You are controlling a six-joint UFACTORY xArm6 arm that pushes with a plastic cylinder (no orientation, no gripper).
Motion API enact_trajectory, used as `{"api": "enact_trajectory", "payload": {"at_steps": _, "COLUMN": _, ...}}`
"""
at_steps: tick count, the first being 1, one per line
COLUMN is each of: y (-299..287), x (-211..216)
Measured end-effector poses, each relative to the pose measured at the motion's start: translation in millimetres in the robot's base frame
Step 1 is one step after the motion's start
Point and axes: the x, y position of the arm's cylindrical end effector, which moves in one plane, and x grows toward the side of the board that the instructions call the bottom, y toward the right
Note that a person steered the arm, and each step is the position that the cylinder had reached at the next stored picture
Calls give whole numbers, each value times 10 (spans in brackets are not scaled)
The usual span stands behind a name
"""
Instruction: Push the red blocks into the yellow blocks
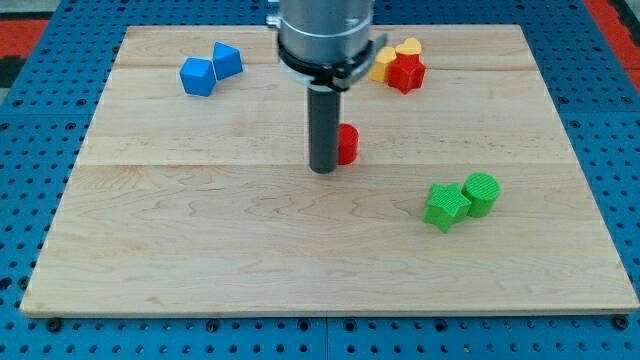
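My tip [323, 168] rests on the wooden board [200, 250] near its middle, touching or just left of a red block [347, 144] that the rod partly hides. At the view's top right, a red star-shaped block [406, 72] sits against two yellow blocks: a heart-shaped one [407, 47] above it and another [382, 64] to its left, partly hidden by the arm. The lone red block lies below and to the left of that cluster.
Two blue blocks [198, 76] [227, 59] sit together at the top left. A green star-shaped block [445, 206] and a green cylinder [481, 193] sit together at the right. The arm's body [325, 35] covers the top middle.
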Motion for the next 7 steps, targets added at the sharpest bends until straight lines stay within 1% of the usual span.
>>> {"api": "enact_trajectory", "payload": {"at_steps": 1, "y": 561, "x": -591}}
{"api": "enact_trajectory", "payload": {"at_steps": 2, "y": 689, "x": -838}}
{"api": "enact_trajectory", "payload": {"at_steps": 3, "y": 884, "x": -474}}
{"api": "enact_trajectory", "payload": {"at_steps": 4, "y": 1261, "x": -725}}
{"api": "enact_trajectory", "payload": {"at_steps": 5, "y": 1128, "x": -1086}}
{"api": "enact_trajectory", "payload": {"at_steps": 6, "y": 1253, "x": -914}}
{"api": "enact_trajectory", "payload": {"at_steps": 7, "y": 775, "x": -588}}
